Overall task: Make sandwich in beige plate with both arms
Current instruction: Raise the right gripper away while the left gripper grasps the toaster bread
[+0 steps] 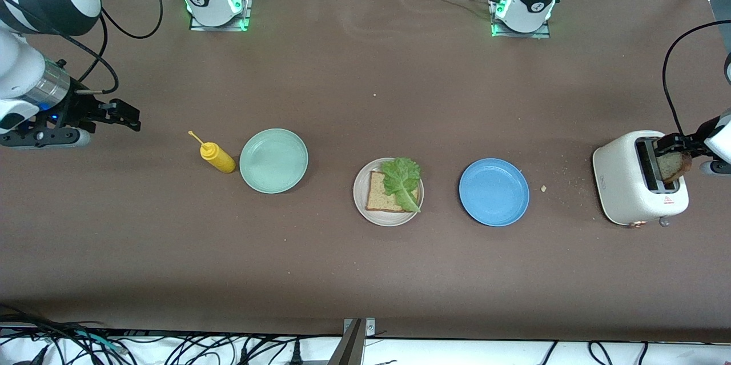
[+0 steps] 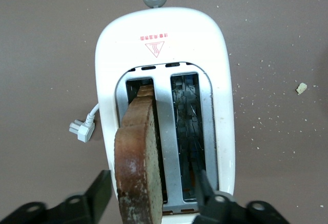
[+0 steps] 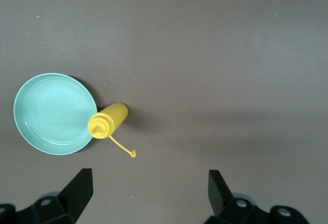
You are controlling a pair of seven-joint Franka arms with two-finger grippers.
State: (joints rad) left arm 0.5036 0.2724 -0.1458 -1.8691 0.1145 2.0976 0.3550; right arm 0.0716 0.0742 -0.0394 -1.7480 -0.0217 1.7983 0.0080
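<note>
Left gripper (image 2: 154,196) sits over the white toaster (image 1: 625,179) at the left arm's end of the counter (image 1: 365,273). Its jaws straddle the toast slice (image 2: 136,157) poking out of one slot; they're not pinching it yet. Right gripper (image 3: 148,188) waits up in the air at the right arm's end, jaws spread wide, holding nothing. The beige plate (image 1: 361,196) sits mid-counter between the mint plate (image 1: 273,160) and blue plate (image 1: 494,192), with a bread slice (image 1: 381,196) and lettuce leaf (image 1: 402,179) on it. A yellow squeeze bottle (image 1: 217,157) lies beside the mint plate.

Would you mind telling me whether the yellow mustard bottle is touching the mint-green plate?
Cannot tell. In the front view the mustard bottle lies right beside the mint-green plate; neither view shows contact or a gap plainly.
</note>
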